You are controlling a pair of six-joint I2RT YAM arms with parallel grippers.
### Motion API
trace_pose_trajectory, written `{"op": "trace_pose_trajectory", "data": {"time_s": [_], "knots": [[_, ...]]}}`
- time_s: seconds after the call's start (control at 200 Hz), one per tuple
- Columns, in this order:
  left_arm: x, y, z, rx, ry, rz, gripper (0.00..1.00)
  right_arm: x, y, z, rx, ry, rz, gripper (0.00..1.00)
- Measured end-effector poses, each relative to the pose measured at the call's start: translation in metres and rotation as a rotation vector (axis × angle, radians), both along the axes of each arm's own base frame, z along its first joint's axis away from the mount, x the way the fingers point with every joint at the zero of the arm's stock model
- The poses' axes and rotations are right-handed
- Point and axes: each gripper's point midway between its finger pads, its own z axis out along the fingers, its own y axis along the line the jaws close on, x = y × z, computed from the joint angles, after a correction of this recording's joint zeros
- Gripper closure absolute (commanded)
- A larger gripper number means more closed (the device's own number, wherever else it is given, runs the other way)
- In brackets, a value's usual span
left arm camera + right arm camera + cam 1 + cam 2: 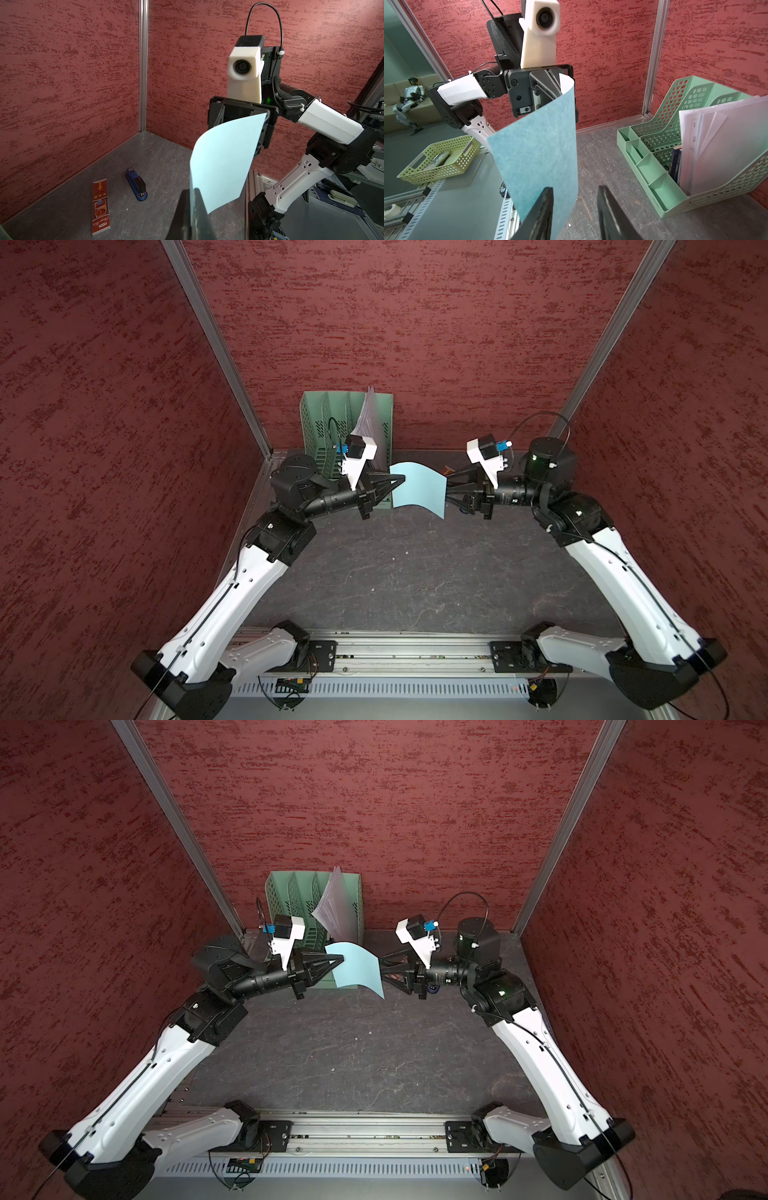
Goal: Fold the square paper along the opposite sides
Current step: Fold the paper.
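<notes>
Pinching one side edge of the square paper [417, 488] [355, 967], the left gripper [402, 478] [342, 958] is clamped tight in both top views. Sheet is up off the table [415, 572], bowed, unfolded. Right gripper [447, 489] [382, 969] faces it from the opposite side, fingers apart, tips right at the sheet's free edge. Contact cannot be told from here. Green file rack [320, 427] with white sheets [370, 414] stands behind the left fingers.

Left wrist view: left fingers [182, 207] closed on the paper [224, 162], edge sandwiched between them. Sheet curves away from the tips toward the right gripper [241, 110], whose fingertips are hidden behind it. Blue stapler [136, 185] and red packet [100, 205] lie on the table, well beyond the fingertips and off to one side.

Right wrist view: right fingers [544, 207] spread, gripping nothing. Paper [537, 149] stands upright; one finger overlaps its near edge, touching or not cannot tell. That edge ends in the gap between the two fingers, and the other finger is clear of it. Far edge sits in the left gripper [554, 85]. File rack [720, 187] is on the table out past the clear finger.
</notes>
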Motion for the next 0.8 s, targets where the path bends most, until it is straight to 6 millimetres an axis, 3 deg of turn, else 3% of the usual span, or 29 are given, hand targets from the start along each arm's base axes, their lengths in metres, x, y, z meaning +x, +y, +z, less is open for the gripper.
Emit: {"op": "trace_pose_trajectory", "data": {"time_s": [0.801], "knots": [[0.003, 0.0, -0.001, 0.002, 0.004, 0.01, 1.0, -0.004, 0.019, -0.012, -0.013, 0.045, 0.076, 0.52]]}}
